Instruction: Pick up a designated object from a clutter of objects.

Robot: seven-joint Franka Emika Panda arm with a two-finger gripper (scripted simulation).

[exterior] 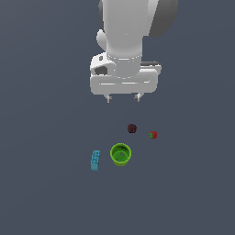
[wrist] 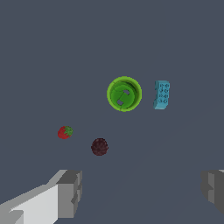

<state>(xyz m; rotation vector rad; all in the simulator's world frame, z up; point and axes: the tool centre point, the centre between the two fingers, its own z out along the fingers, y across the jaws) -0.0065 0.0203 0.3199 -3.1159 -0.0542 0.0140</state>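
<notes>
Gripper (exterior: 123,97): fingers spread wide and holding nothing; it hangs above the floor, clear of all four items. In the wrist view the two grey fingertips (wrist: 70,192) stand far apart at the frame's edges with bare floor between them.
Arm (exterior: 126,32): white, reaching down from 12 o'clock in the exterior view.
Ball (exterior: 132,128): dark maroon and bumpy, the item nearest the gripper, at about 5 o'clock from it in the exterior view, not touched.
Strawberry (exterior: 153,134): tiny, red with a green leafy top, lying on the floor near the ball, at about 4 o'clock from it in the exterior view; apart from ball and cup, free of the gripper. The wrist view (wrist: 64,132) shows it lying on its own.
Cup (exterior: 120,154): bright green, round, upright, open mouth up; at about 7 o'clock from the ball, much larger than the strawberry.
Brick (exterior: 95,160): cyan, studded, lying flat just beside the cup, at its 9 o'clock, a gap between them.
Floor (exterior: 46,193): plain dark grey.
</notes>
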